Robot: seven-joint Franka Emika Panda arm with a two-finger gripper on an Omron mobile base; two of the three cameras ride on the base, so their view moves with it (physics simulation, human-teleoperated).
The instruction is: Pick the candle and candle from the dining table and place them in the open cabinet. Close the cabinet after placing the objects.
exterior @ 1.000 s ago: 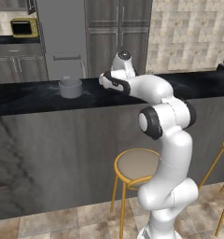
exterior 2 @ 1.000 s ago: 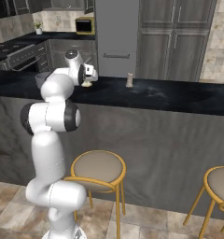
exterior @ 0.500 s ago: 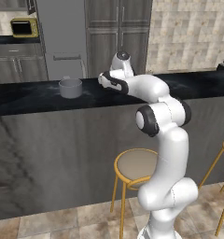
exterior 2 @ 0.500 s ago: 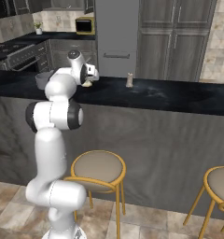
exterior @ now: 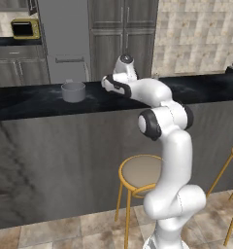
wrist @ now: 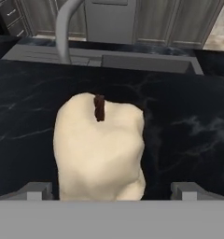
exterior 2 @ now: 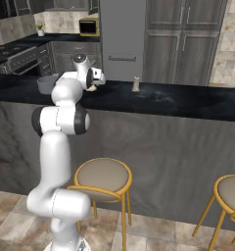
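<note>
- We can read no brand, label or writing on anything in these views.
- The grey pot stands on the black marbled surface, to the left of the tool in the left base view; we cannot see into it well enough to tell what it holds.
- In the hand view the cream candle sits upright on the surface, its dark wick at the top, between the two finger tips of the tool.
- The tool is spread wide: one tip stands to each side of the candle with a gap on both sides, so nothing is gripped.
- In the right base view the tool hangs just over the surface, with a bit of the candle showing beneath it.
- A second candle stands upright further along the surface, well apart from the tool and towards the tall cabinet doors.
- A yellow microwave sits on the far counter in the left base view.
- Two round-seated stools with yellow legs stand before the surface's grey front panel.
- Compared with half a second ago, the arm's elbow has come a little forward and the hand has dropped closer to the surface; pot and second candle have not moved.
</note>
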